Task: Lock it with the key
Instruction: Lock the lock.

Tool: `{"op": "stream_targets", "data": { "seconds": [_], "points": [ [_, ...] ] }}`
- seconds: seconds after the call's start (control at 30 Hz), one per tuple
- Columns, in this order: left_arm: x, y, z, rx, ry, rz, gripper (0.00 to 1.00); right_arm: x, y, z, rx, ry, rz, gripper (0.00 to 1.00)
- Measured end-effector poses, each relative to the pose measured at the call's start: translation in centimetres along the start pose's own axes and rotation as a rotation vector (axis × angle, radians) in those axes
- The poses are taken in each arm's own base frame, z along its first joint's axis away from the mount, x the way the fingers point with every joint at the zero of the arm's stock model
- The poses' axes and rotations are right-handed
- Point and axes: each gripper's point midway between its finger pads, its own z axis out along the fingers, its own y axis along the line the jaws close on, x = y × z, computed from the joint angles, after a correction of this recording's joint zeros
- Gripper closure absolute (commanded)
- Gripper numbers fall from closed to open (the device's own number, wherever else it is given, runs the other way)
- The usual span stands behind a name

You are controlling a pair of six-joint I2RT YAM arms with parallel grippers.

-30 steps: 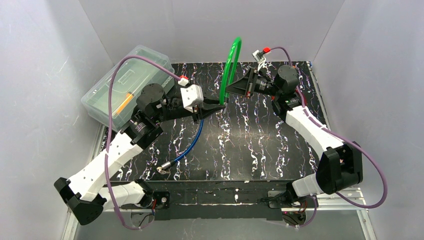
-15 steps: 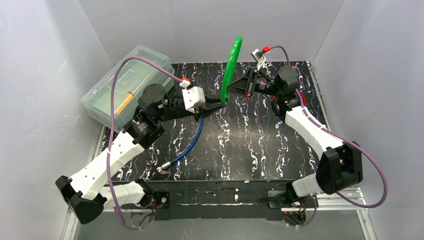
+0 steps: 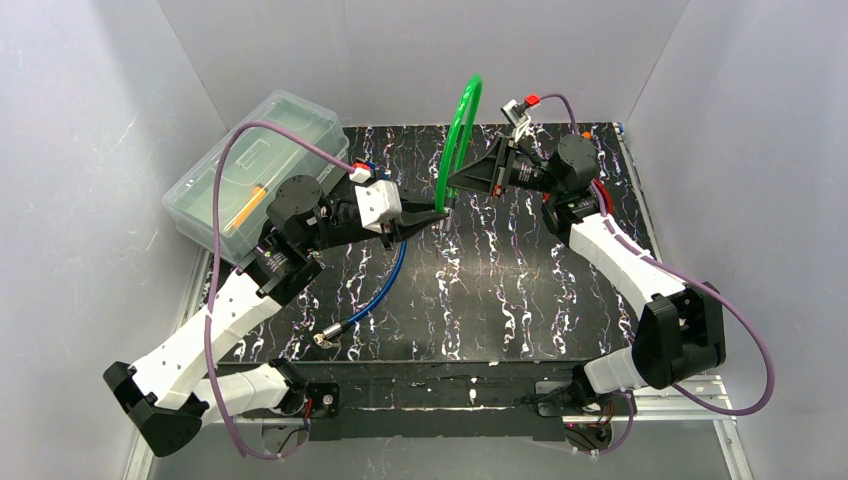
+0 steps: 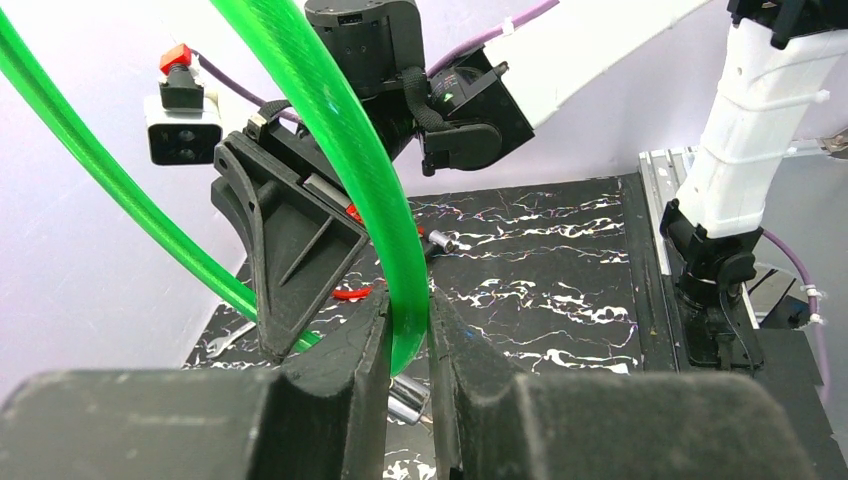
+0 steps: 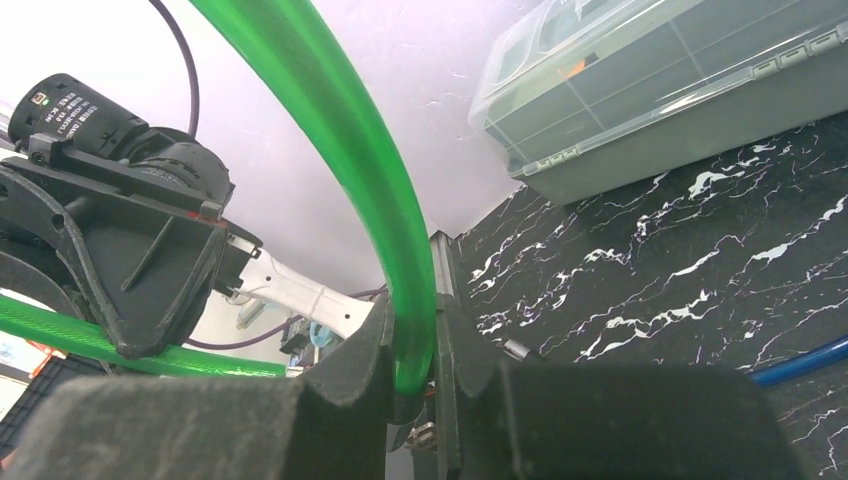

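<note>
Green cable lock (image 3: 458,130) held upright in air above desk (image 3: 500,290), between arms. Left gripper (image 4: 408,345) clenched on cable, right gripper (image 5: 412,350) too. Looks springy, slick coating, light; better grip near lock body. Key not identifiable.

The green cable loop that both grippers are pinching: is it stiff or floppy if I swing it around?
The green cable loop probably is springy, not limp: it stands in a tall arch above the left gripper and right gripper. Its glossy coating looks smooth, so it may slide through the fingers. Pinched low, it would likely sway.
</note>
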Motion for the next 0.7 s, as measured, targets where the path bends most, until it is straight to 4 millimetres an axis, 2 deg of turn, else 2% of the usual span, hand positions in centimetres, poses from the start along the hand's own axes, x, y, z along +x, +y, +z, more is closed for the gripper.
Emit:
{"op": "stream_targets", "data": {
  "seconds": [0.7],
  "points": [
    [0.07,-0.34,0.33,0.029,-0.008,0.0,1.0,-0.3,0.75,-0.01,-0.029,-0.018,0.026,0.99]
  ]
}}
